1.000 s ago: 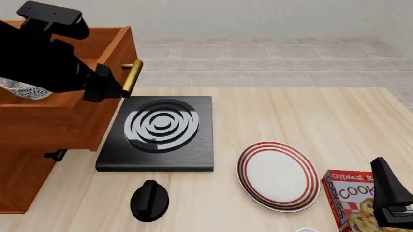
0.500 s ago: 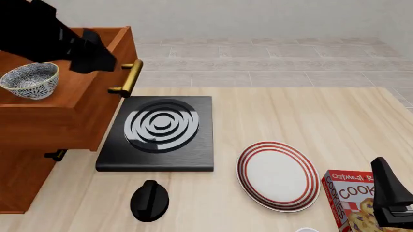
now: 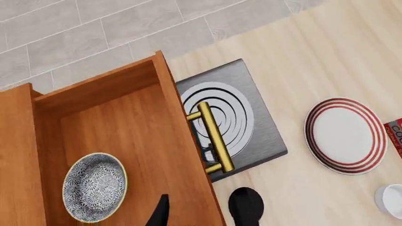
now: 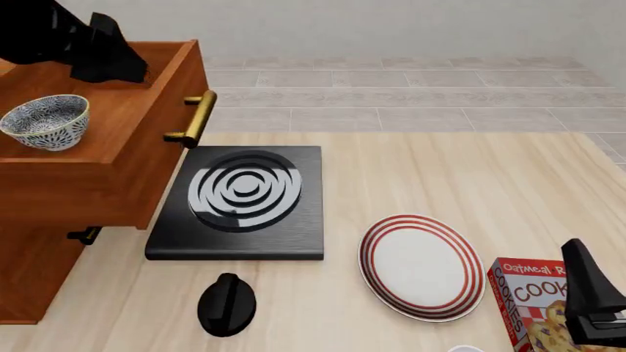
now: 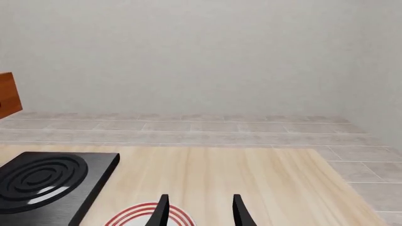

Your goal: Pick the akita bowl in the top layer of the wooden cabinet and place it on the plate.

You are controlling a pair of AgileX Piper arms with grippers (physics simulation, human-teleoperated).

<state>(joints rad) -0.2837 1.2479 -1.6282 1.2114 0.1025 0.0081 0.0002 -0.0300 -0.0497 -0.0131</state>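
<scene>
Bowl (image 4: 45,121): sitting upright, mouth facing up, in the pulled-out top drawer (image 4: 117,158) — round, no long axis.
Left gripper (image 4: 98,55): hovering above the drawer's back corner; jaw state not showing.
Right gripper (image 5: 197,214): idling near the plate (image 4: 421,266) — jaws standing apart, holding nothing.
Plate: lying flat beside the stove (image 4: 240,202).

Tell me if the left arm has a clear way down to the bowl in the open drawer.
Probably yes. The bowl sits uncovered in the pulled-out top drawer, nothing above it, and the left gripper hangs just above, beside it.
</scene>
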